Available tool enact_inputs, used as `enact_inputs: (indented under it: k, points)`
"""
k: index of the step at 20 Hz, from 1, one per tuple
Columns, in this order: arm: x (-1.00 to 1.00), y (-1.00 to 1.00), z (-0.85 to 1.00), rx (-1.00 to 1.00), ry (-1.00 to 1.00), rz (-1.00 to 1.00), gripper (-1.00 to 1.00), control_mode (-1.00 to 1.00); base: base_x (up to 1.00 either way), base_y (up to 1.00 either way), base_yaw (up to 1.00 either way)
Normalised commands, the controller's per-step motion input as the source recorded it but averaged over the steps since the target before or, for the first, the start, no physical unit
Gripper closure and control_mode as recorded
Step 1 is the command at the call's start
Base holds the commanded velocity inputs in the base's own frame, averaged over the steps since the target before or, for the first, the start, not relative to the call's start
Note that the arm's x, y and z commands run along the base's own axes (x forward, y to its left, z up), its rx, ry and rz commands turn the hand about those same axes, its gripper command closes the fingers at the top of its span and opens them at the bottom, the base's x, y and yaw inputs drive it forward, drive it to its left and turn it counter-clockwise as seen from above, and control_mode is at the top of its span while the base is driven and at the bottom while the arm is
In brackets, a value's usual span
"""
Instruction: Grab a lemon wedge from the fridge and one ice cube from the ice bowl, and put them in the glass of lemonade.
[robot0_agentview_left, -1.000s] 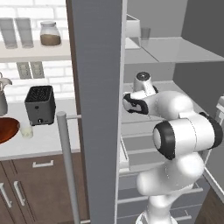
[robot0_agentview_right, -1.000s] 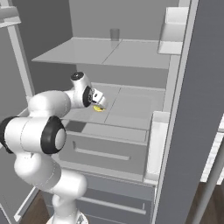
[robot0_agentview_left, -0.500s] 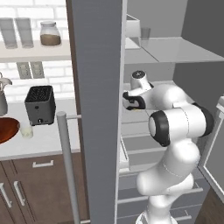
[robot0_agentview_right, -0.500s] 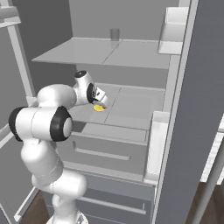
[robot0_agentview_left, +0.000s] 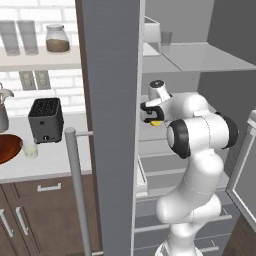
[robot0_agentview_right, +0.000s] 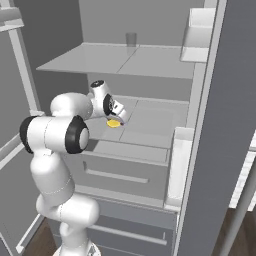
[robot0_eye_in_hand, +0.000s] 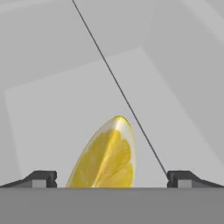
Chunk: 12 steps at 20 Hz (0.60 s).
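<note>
the gripper (robot0_eye_in_hand: 112, 177) stands spread wide, holding nothing, with its 2 finger tips (robot0_eye_in_hand: 41, 178) on either side of the lemon wedge (robot0_eye_in_hand: 107, 157), which lies on a grey shelf (robot0_agentview_right: 150, 120) inside the open fridge (robot0_agentview_left: 110, 100); the wide spread looks meant to straddle the wedge before closing on it. in the right base view the wedge (robot0_agentview_right: 114, 123) sits just under the hand, on the shelf above the drawers. whether the tips touch the shelf i cannot tell. the wedge's lower end is cut off at the bottom of the hand view. out on the counter (robot0_agentview_left: 55, 155), the glass of lemonade (robot0_agentview_left: 30, 148) waits beside the black toaster (robot0_agentview_left: 46, 120), and the ice bowl (robot0_agentview_left: 9, 148) is cut by the frame edge, so no ice cube can be made out.
</note>
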Motion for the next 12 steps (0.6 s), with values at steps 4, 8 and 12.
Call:
enact_inputs:
  k: [4,8,12]
  points:
    - [0.0,-0.01,-0.39,0.0,0.02,0.0,-1.0,-1.0,0.0,0.0,0.0]
    - [0.0,0.0,-0.32,0.0,0.05,0.0,-1.0,-1.0,0.0,0.0,0.0]
    - [0.0,0.0,-0.17,0.0,0.04,0.0,1.0,-1.0,0.0,0.0,0.0]
